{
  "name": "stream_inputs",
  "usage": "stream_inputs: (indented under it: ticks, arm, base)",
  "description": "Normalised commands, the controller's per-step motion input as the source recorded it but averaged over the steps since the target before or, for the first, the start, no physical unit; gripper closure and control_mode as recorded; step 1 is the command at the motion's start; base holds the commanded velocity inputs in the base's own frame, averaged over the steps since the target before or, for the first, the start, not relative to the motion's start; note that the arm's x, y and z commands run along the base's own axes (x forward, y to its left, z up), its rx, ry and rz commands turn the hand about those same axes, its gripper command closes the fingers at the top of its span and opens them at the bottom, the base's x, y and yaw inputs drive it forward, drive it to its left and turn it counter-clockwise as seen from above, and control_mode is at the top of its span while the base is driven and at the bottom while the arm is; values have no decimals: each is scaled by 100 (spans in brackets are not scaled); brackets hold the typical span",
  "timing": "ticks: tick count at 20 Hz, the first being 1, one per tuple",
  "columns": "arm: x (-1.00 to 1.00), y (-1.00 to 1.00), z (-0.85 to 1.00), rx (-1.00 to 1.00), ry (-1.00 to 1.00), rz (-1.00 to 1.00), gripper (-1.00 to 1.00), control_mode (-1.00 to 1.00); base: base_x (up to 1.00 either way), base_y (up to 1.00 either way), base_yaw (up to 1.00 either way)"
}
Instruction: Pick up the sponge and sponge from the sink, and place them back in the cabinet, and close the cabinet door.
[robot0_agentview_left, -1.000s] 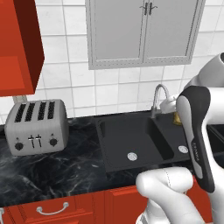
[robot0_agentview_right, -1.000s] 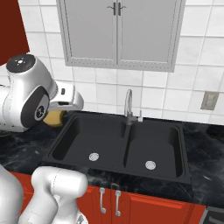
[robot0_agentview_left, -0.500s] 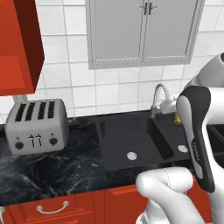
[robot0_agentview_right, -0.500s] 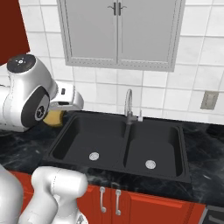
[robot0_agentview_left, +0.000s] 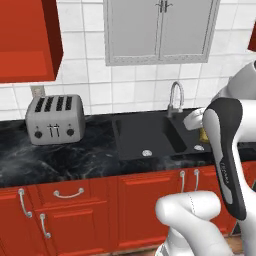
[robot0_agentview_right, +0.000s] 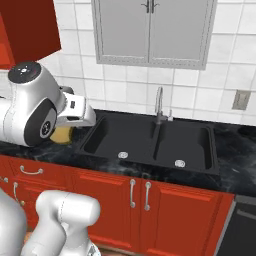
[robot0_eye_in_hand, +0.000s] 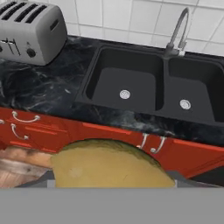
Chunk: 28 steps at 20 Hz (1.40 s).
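**One sponge up and out, both basins bare**

Starting at the left: the red wall cabinet (robot0_agentview_left: 30, 40) hangs above the toaster (robot0_agentview_left: 54, 119), which sits toward the left end of the black marbled counter (robot0_agentview_left: 75, 157). Whether its door stands open I cannot tell from here.

Move right and there's the black double sink (robot0_eye_in_hand: 153, 83), gooseneck faucet (robot0_eye_in_hand: 177, 30) at its back edge. Both basins look bare, just the two drains showing (so no sponge left down there that I can see).

Now the action: the gripper (robot0_agentview_right: 65, 134) is up in the air, off the front left corner of the sink, and a tan-yellow sponge (robot0_eye_in_hand: 111, 164) bulges large at the foot of the hand view. The jaws look closed onto it, though the tips themselves are hidden behind the sponge.

So, my read: one sponge lifted and on its way. The second sponge I can't place at all. Shelving and shutting the door are still to come.
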Motion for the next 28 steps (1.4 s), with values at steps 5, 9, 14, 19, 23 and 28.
stream_inputs:
  ticks: [5, 9, 14, 19, 23, 28]
  arm:
    - [0, 0, 0, 0, 0, 0, 100, 100]
    - [0, 0, 0, 0, 0, 0, 100, 100]
    - [0, 0, 0, 0, 0, 0, 100, 100]
    - [0, 0, 0, 0, 0, 0, 100, 100]
    - [0, 0, 0, 0, 0, 0, 100, 100]
    - [0, 0, 0, 0, 0, 0, 100, 100]
  base:
    - [-17, 45, 37]
    - [0, 35, 47]
    - [0, 35, 43]
    - [0, 39, 40]
    - [0, 37, 37]
    - [0, 42, 27]
